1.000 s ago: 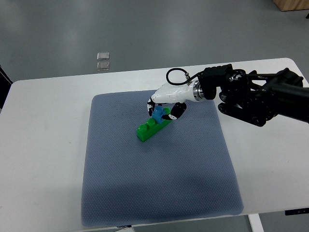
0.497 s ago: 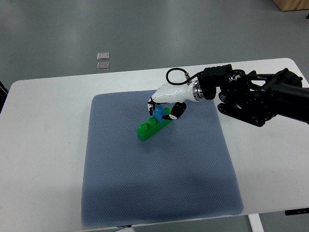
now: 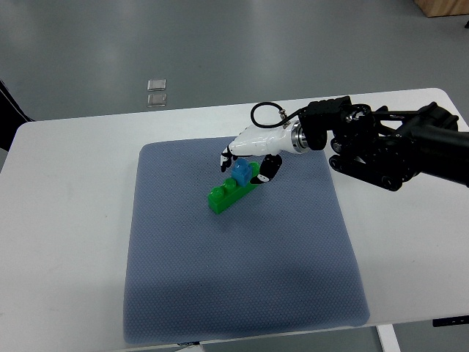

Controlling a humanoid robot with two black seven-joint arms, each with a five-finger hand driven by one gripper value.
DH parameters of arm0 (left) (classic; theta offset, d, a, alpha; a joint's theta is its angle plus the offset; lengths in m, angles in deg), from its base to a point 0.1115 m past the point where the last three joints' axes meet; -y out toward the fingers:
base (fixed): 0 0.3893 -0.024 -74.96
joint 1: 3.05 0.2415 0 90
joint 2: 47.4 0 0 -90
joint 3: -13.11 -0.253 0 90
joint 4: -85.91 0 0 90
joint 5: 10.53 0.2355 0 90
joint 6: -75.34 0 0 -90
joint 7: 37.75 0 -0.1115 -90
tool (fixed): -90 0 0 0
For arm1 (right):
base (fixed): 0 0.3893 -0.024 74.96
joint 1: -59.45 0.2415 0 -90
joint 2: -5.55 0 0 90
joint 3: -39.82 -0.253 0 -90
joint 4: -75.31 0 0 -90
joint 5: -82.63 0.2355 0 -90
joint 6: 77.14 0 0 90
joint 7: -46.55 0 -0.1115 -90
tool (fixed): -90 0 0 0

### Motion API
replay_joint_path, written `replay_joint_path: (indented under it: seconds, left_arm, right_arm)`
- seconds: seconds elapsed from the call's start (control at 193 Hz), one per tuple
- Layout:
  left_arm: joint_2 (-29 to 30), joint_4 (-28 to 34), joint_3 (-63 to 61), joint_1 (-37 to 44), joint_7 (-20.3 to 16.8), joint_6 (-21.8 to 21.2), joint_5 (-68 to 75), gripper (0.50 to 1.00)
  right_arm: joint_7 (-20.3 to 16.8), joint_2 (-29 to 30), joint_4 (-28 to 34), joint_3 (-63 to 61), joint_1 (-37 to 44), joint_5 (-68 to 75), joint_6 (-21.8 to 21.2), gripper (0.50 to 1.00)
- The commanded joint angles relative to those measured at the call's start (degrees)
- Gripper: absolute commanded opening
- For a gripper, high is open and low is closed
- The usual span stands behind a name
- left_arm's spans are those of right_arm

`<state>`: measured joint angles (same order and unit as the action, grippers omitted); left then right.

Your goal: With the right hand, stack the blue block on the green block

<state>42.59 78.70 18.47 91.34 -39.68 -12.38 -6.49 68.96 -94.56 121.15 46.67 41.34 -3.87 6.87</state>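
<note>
The blue block [image 3: 240,174] sits on the upper right end of the long green block [image 3: 229,193], which lies diagonally on the grey-blue mat [image 3: 242,271]. My right hand [image 3: 245,164], white with black fingertips, hovers just above the blue block. Its fingers [image 3: 226,160] are spread to either side of the block and appear to stand apart from it. The right arm [image 3: 381,147] comes in from the right edge. The left arm is out of view.
The mat lies on a white table [image 3: 66,220]. Two small clear squares [image 3: 157,92] lie on the floor beyond the table's far edge. The black arm housing reaches over the table's right part.
The right hand's fingers have spread away from the blue block, which stays on the green block. More of the blue block now shows.
</note>
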Motion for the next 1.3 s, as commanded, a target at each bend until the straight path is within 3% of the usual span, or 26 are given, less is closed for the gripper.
replay_joint_path:
  seconds: [0.0, 0.259, 0.42, 0.622, 0.979, 1.295]
  left_arm:
    - [0.0, 0.0, 0.0, 0.0, 0.0, 0.0, 0.0, 1.000]
    - [0.0, 0.0, 0.0, 0.0, 0.0, 0.0, 0.0, 1.000]
    - [0.0, 0.0, 0.0, 0.0, 0.0, 0.0, 0.0, 1.000]
    - [0.0, 0.0, 0.0, 0.0, 0.0, 0.0, 0.0, 1.000]
    - [0.0, 0.0, 0.0, 0.0, 0.0, 0.0, 0.0, 1.000]
    - [0.0, 0.0, 0.0, 0.0, 0.0, 0.0, 0.0, 1.000]
  right_arm:
    - [0.1, -0.1, 0.4, -0.2, 0.4, 0.4, -0.7, 0.793]
    - [0.4, -1.2, 1.5, -0.8, 1.7, 2.8, -4.6, 0.895]
    - [0.4, -3.5, 3.0, -1.5, 3.1, 8.8, -8.7, 0.909]
    - [0.0, -7.4, 3.1, -12.1, 2.6, 19.2, -18.1, 0.913]
    - [-0.5, -7.1, -4.4, -25.5, -9.0, 33.8, -17.4, 0.921]
    - [-8.7, -6.2, -9.1, -24.9, -13.7, 69.2, -18.2, 0.919]
